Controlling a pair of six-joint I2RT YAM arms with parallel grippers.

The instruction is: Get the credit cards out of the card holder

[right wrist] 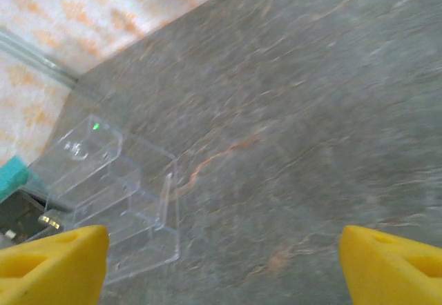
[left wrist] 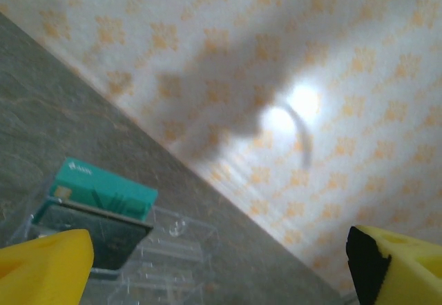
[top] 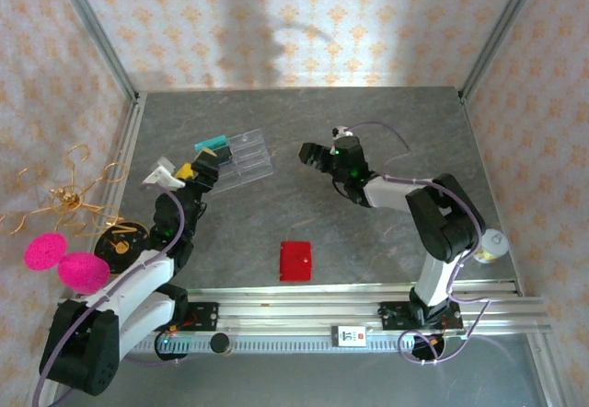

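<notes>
**Both jaws spread, nothing held**

The flat bright red card holder (top: pixel 295 261) lies on the grey table (top: pixel 386 241) near its front edge, well apart from both arms. Left gripper (left wrist: pixel 221 267) and right gripper (right wrist: pixel 221 263) stand released and empty, each facing a clear plastic compartmented tray (top: pixel 247 156).

One card holder (top: pixel 295 261) — one clear tray (top: pixel 247 156) — one teal card (top: pixel 212 142).

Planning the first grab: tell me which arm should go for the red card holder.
Right, probably. The right gripper hangs open almost straight beyond the card holder; the left gripper is off by the clear tray.
</notes>
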